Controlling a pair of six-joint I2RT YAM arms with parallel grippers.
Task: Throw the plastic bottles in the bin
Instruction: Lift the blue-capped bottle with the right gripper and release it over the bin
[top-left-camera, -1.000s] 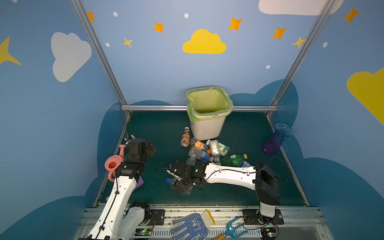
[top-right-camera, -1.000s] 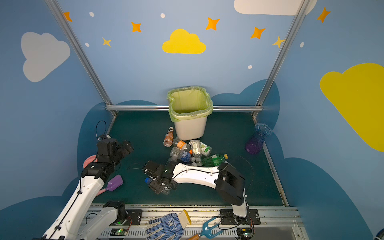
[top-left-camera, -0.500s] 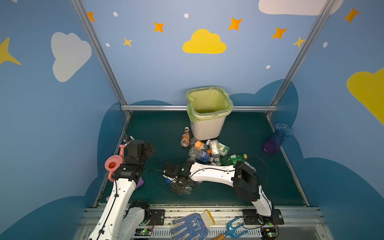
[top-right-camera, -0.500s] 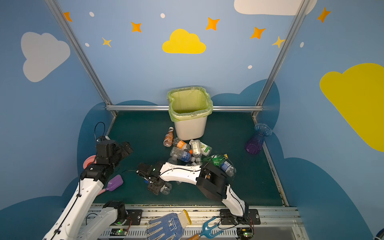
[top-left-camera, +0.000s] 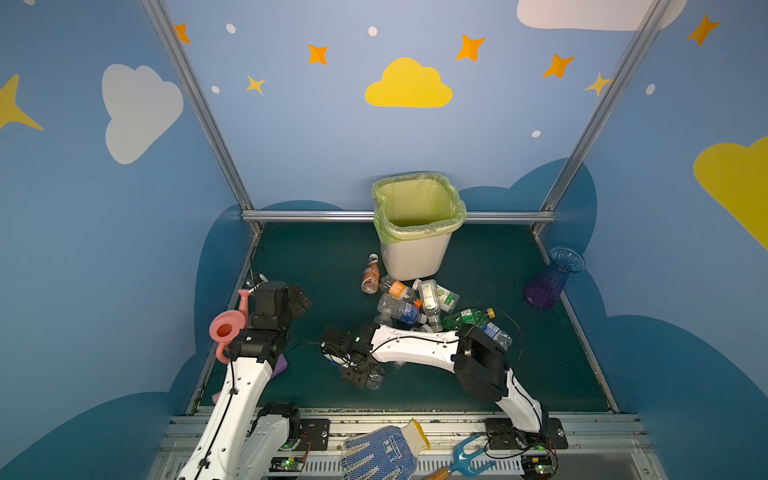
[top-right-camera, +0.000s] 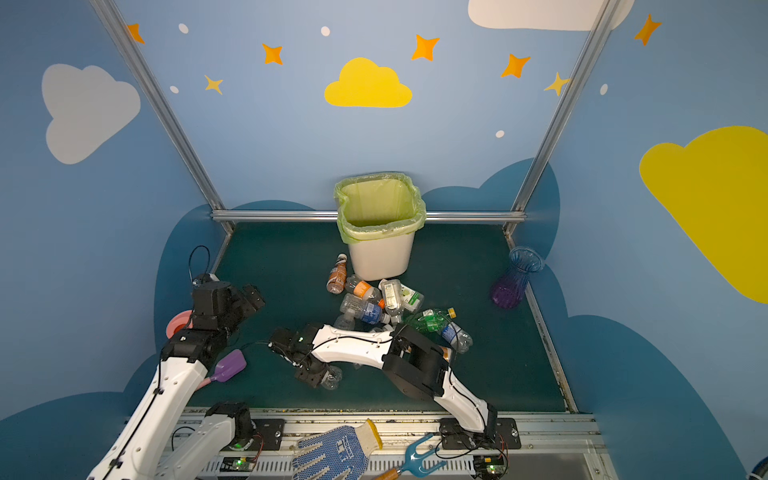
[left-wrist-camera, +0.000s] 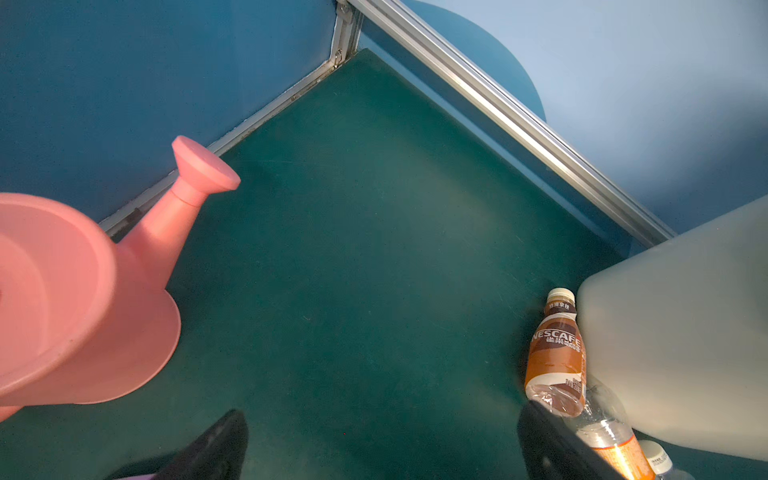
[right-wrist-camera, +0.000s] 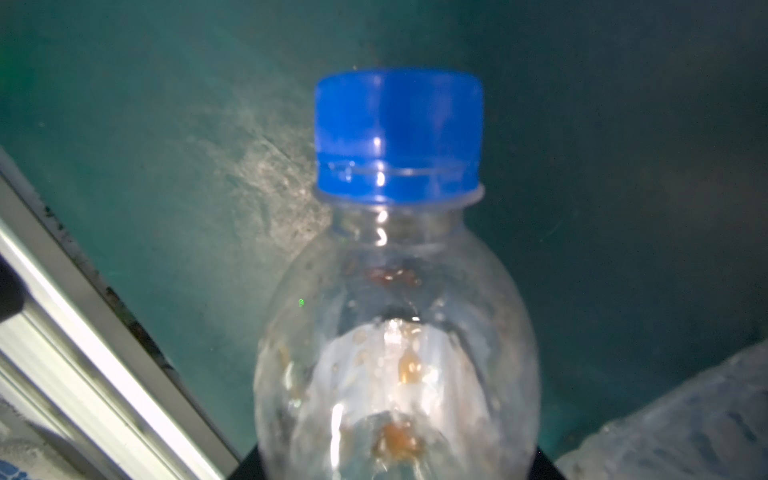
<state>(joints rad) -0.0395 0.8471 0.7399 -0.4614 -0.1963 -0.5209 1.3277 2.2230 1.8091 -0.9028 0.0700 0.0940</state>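
At the front of the table (top-left-camera: 316, 266), the right fingers (right-wrist-camera: 545, 467) clench a clear blue-capped bottle (right-wrist-camera: 395, 332), its body between them. The left fingers (left-wrist-camera: 220, 440) stand spread wide, gripping nothing, beside the pink watering can (left-wrist-camera: 83, 299). The other bottles (top-left-camera: 401, 309) lie heaped before the bin (top-left-camera: 415, 257).

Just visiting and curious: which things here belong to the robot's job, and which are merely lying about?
Job: loose bottles, blue-capped bottle, bin.
Lying about: watering can, vase, glove, garden fork, purple scoop.
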